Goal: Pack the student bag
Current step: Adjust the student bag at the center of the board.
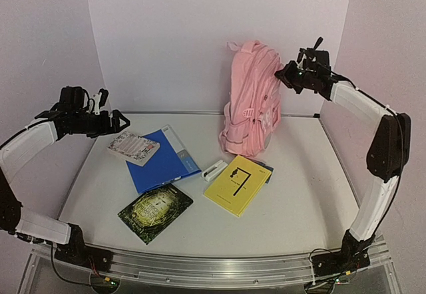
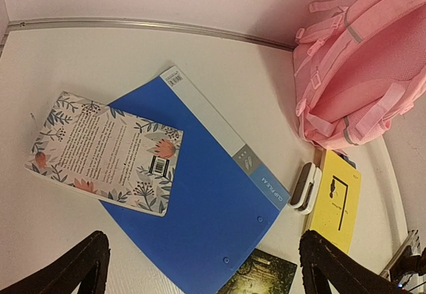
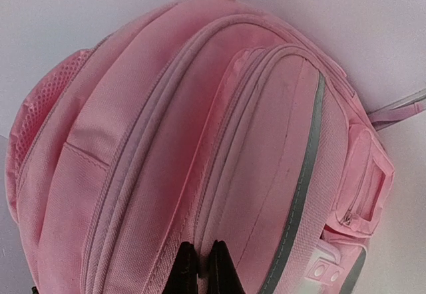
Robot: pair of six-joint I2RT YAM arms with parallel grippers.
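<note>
The student bag (image 1: 251, 101), a large pink backpack, stands upright at the back of the table; it also shows in the left wrist view (image 2: 359, 74) and fills the right wrist view (image 3: 200, 141). My right gripper (image 1: 285, 76) is at the bag's upper right side. Its fingertips (image 3: 200, 271) are pinched almost together on a zip seam. My left gripper (image 1: 110, 111) hovers high at the left, wide open and empty (image 2: 200, 267), above the blue folder (image 2: 213, 201) and floral book (image 2: 106, 151).
On the table lie the floral book (image 1: 133, 147) atop the blue clip file (image 1: 163, 161), a dark green book (image 1: 155, 211), a yellow book (image 1: 238, 184) and a small white-and-black item (image 1: 214, 170). White walls enclose the back and sides.
</note>
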